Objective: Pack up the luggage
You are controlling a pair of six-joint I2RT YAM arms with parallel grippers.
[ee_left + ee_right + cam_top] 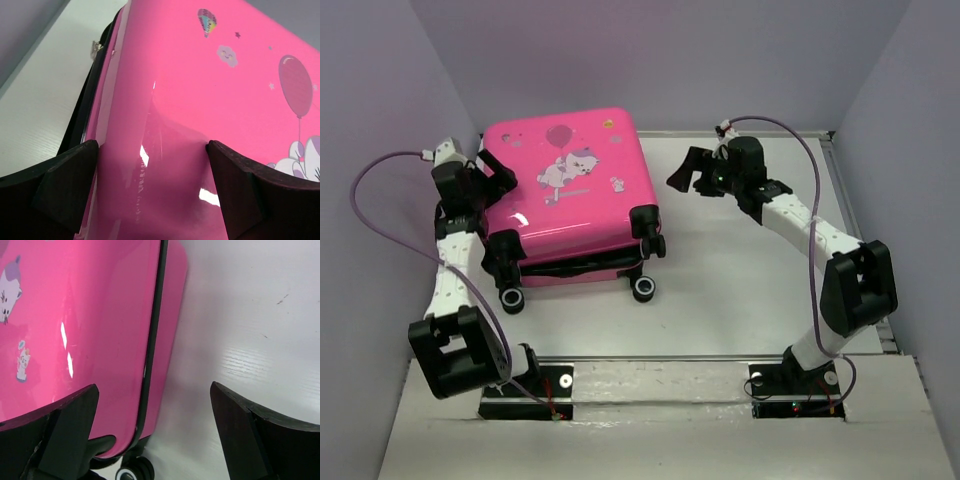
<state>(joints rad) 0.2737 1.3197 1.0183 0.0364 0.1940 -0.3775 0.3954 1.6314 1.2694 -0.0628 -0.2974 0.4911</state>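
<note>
1. On the white table (750, 280), viewed from above, the luggage (570, 185) lies flat at the back left. It is a small hot-pink hard-shell case, cartoon print up, with its black wheels (643, 288) pointing toward the arm bases. A dark gap shows between its 2 shells along the near edge, so it looks not fully shut. The left gripper (492, 172) sits at the case's left edge with its jaws spread. The right gripper (686, 170) hangs near the right side, apart from the case, jaws spread and holding nothing.

2. In the left wrist view, the left gripper (151, 165) shows 2 dark fingers (65, 185) set wide. The glossy pink lid of the luggage (200, 100) fills the space between and beyond them. Nothing is clamped.

3. In the right wrist view, the right gripper (155, 410) is spread wide above the case's right edge and bare table (250, 315). The luggage (90, 315) takes up the left half of the frame. A black seam (152, 340) runs between its shells, and 1 wheel (135, 472) peeks out below.

4. Handling, as a judgement: the shell looks stiff, smooth and slippery, and probably light. The broad face offers no purchase. The lid's rim at the seam, or a wheel mount, looks like the better place to take hold.

5. Contents: the inside is hidden in all 3 views, so I cannot tell what, if anything, is packed.
</note>
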